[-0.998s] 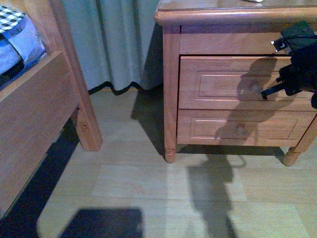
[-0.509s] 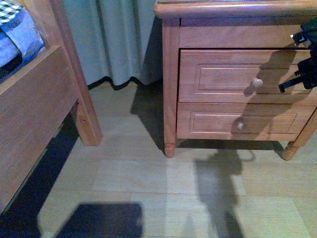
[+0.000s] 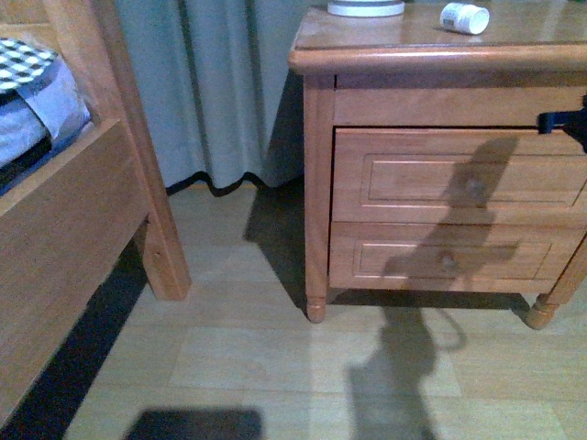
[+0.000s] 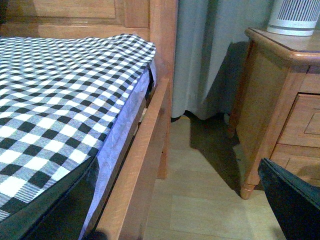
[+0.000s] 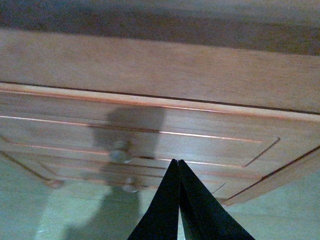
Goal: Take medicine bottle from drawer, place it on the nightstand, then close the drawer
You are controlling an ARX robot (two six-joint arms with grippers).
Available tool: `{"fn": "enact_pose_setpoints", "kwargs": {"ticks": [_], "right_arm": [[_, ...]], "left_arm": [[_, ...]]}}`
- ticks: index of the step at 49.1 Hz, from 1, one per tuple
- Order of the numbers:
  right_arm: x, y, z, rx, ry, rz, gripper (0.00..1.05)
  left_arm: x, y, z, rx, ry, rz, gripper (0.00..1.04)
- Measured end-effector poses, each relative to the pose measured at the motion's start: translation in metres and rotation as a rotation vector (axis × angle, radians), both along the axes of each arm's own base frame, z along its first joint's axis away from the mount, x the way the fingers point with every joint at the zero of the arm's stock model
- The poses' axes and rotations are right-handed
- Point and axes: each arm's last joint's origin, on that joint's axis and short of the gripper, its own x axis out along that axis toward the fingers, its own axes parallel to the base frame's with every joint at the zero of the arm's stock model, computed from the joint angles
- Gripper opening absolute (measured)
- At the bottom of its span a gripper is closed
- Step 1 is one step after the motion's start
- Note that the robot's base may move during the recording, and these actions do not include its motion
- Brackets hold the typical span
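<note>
The medicine bottle [image 3: 465, 17] lies on its side on the glossy top of the nightstand [image 3: 318, 165]. The upper drawer [image 3: 413, 179] sits flush in the cabinet, its knob [image 3: 475, 188] in shadow. My right gripper [image 3: 561, 121] shows only as a dark tip at the right edge, level with the drawer's top. In the right wrist view the gripper [image 5: 175, 162] is shut on nothing and points at the drawer front [image 5: 210, 135], beside its knob [image 5: 120, 154]. My left gripper [image 4: 175, 200] is open over the floor between bed and nightstand [image 4: 270, 90].
A wooden bed frame [image 3: 101, 229] with a checked cover [image 4: 60, 100] stands at the left. A grey curtain [image 3: 229, 82] hangs behind. A white slatted cylinder [image 4: 295, 17] stands on the nightstand top. The lower drawer [image 3: 413, 258] is closed. Pale floor [image 3: 275, 348] lies between bed and cabinet.
My right gripper has drawn away from the drawer knob toward the right edge and slightly up. The view has tilted up, so the nightstand top and bottle now show.
</note>
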Motion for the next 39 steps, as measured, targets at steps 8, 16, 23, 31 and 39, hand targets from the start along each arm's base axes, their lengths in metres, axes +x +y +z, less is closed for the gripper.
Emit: {"fn": "enact_pose_setpoints", "kwargs": {"ticks": [8,16,23,31,39], "right_arm": [[-0.062,0.006,0.073,0.155,-0.107,0.049,0.39],[-0.126,0.012,0.13,0.184,-0.259,0.085,0.57],[-0.196,0.025,0.137,0.043,-0.361,0.012,0.37],[-0.277,0.038,0.091,0.001,-0.359,0.042,0.05],[-0.289,0.038,0.042,-0.011,-0.4,0.042,0.03]], "left_arm": [[0.0,0.0,0.0,0.0,0.0,0.0,0.98],[0.0,0.0,0.0,0.0,0.0,0.0,0.98],[0.0,0.0,0.0,0.0,0.0,0.0,0.98],[0.0,0.0,0.0,0.0,0.0,0.001,0.98],[0.0,0.0,0.0,0.0,0.0,0.0,0.98]]}}
